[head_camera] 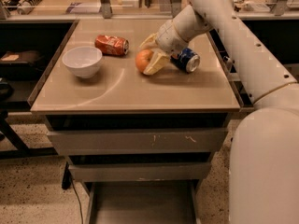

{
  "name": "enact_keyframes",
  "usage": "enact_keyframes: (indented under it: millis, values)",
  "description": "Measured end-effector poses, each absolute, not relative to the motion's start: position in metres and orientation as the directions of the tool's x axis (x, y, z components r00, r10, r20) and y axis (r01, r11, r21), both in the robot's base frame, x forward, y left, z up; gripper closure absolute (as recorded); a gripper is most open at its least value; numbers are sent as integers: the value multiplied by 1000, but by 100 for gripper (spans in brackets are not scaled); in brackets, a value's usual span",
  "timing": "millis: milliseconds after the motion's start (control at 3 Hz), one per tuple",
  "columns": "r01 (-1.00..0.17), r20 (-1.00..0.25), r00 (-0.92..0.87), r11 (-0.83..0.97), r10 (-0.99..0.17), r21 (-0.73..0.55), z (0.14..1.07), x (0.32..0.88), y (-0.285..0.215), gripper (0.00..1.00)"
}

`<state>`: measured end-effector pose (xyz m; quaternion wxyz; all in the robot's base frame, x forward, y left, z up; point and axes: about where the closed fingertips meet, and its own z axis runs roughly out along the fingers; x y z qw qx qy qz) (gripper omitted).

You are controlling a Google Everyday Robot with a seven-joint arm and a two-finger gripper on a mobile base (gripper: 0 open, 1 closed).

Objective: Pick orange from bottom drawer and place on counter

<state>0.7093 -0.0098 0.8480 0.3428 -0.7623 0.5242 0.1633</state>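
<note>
The orange [142, 59] rests on the beige counter [140, 90], in its middle rear part. My gripper [146, 58] reaches in from the right and is open around the orange, with one finger [156, 63] in front of it and the other behind it. The bottom drawer [142, 202] stands pulled open at the foot of the cabinet, and its grey floor shows nothing on it.
A white bowl [82, 61] sits on the counter's left part. A crushed red-orange soda can [111, 45] lies behind the orange to the left. A blue can [186, 59] lies on its side just right of my gripper. My white arm [243, 50] crosses the counter's right edge.
</note>
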Motion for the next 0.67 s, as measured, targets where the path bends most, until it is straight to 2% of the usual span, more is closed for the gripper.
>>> enact_keyframes:
  millis: [333, 667]
  values:
    - [-911, -608, 397, -216, -687, -351, 848, 709, -10, 0]
    - [-911, -608, 397, -216, -687, -351, 848, 709, -10, 0]
